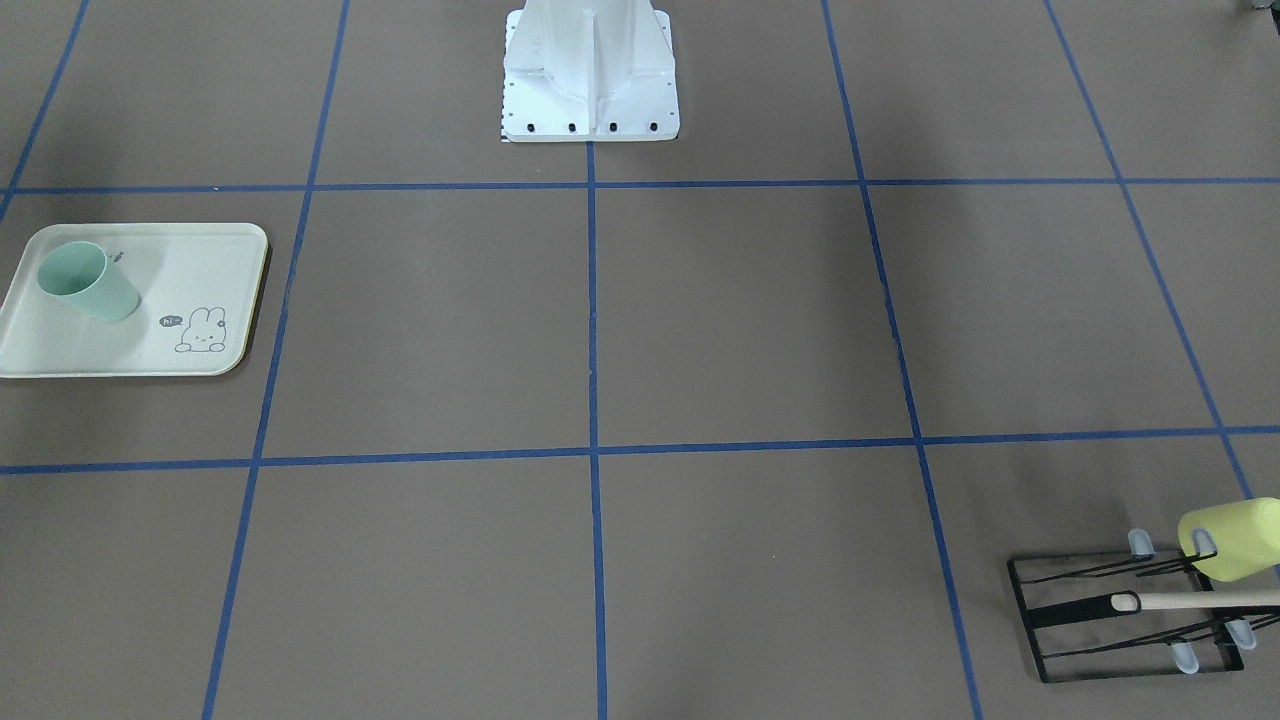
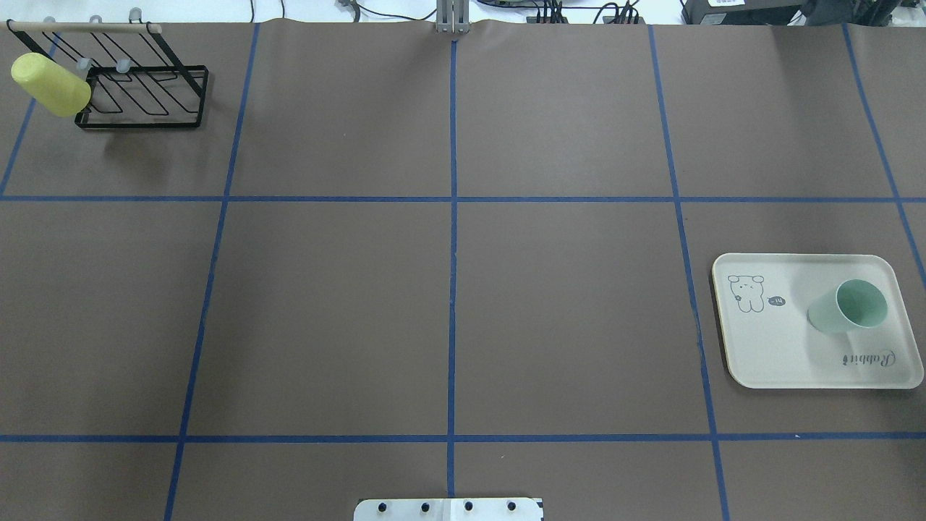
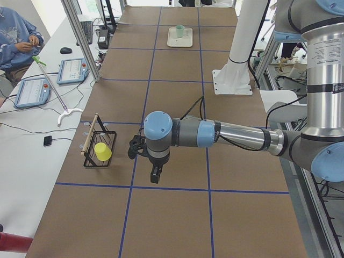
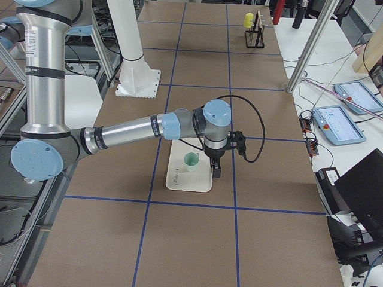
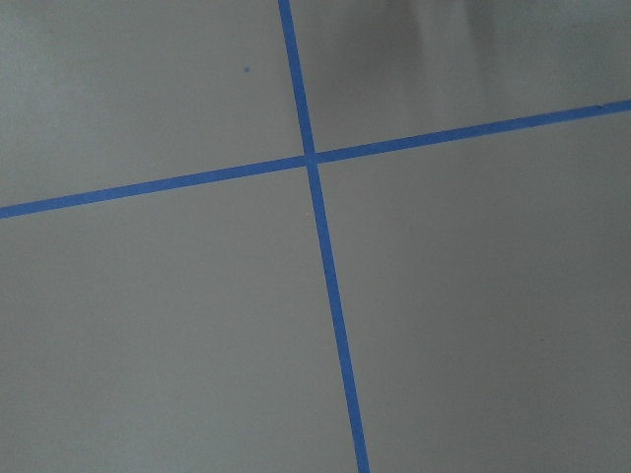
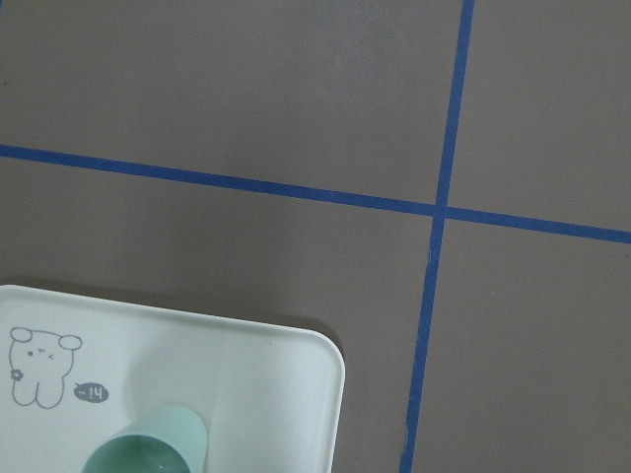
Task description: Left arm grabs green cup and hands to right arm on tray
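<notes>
Brown tabletop [image 1: 740, 320], gridded with blue tape, carries the green cup [image 1: 88, 282] upright and mouth up on the cream tray [image 1: 180, 260]. The cup's inside shows empty, and it stands on the half of the tray away from the bunny drawing, close to the "Rabbit" script. The right arm [image 4: 125, 131] reaches out low, its hand [image 4: 216, 173] hanging just beside the tray's edge, apart from the cup; whether that hand is released or clenched cannot be told. At the far end, the left arm [image 3: 236, 134] holds its hand [image 3: 155, 177] above bare tabletop, grip likewise unreadable. Nearby a yellow-green cup [image 2: 49, 85] hangs slanted on a prong of a black wire rack [image 2: 145, 108].
</notes>
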